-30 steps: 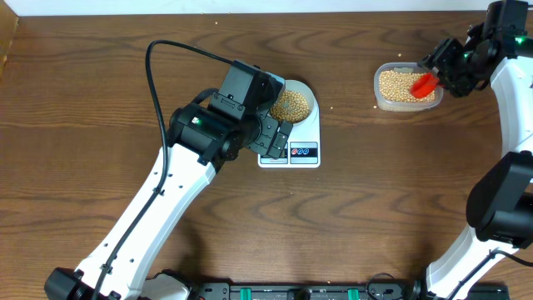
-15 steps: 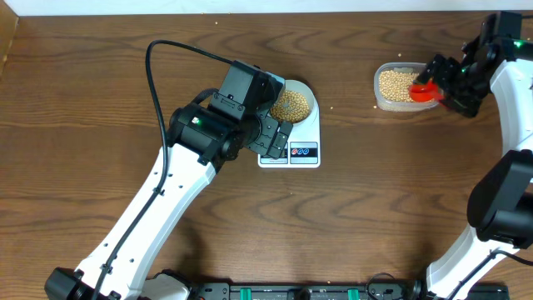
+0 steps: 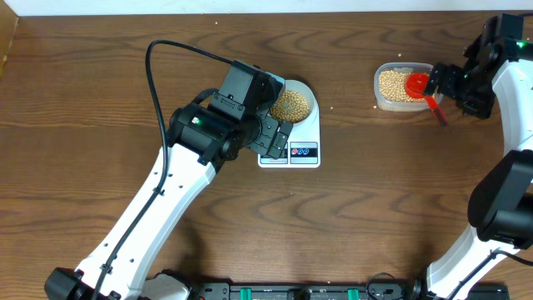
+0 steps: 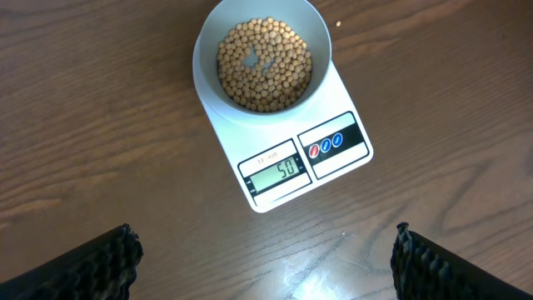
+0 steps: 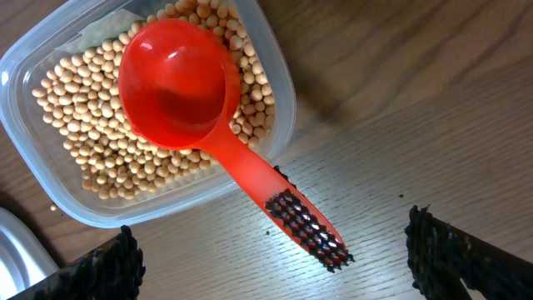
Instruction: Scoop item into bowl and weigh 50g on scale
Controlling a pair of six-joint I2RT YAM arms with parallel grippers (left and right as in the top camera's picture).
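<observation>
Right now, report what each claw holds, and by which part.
Nothing. The left claw and right claw are open; the red scoop lies free in the tub.

Tan beans (image 4: 265,65) fill the pale bowl (image 4: 206,67) atop the white scale (image 4: 250,146), reading 50.

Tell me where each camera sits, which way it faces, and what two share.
Overhead: above the table, looking straight down; left arm and right arm show.
Left wrist: above the scale and bowl of beans, looking down; own fingertips at the bottom corners.
Right wrist: above the tub and red scoop, looking down; own fingertips likewise.
Shared: overhead and left wrist both show the scale.
</observation>
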